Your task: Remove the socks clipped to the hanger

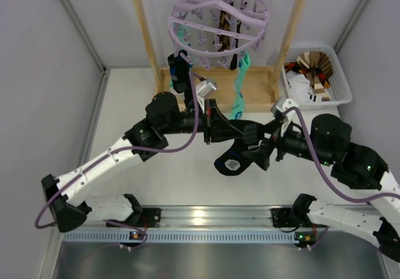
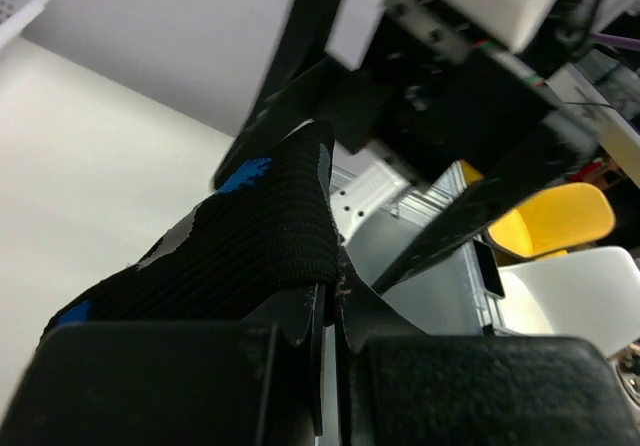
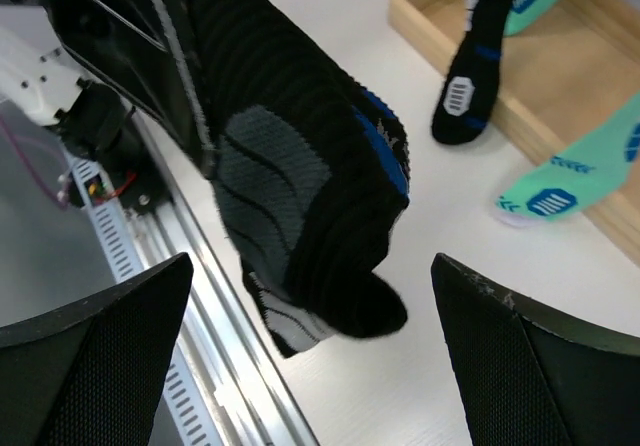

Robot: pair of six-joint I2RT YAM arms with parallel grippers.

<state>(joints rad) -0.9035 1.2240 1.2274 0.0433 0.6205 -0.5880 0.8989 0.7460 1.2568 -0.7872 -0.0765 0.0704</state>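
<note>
The lilac round hanger hangs from the wooden frame at the back. A black sock and a mint sock are clipped to it, and darker items hang in its middle. My left gripper is shut on the cuff end of another black sock with grey, white and blue patches, which hangs down from it over the table. In the left wrist view the fingers pinch its ribbed fabric. My right gripper is open, and this sock hangs between its spread fingers without touching them.
The wooden frame stand has a tray base under the hanging black sock and mint sock. A white basket with brown-and-white cloth stands at the back right. A metal rail runs along the near edge.
</note>
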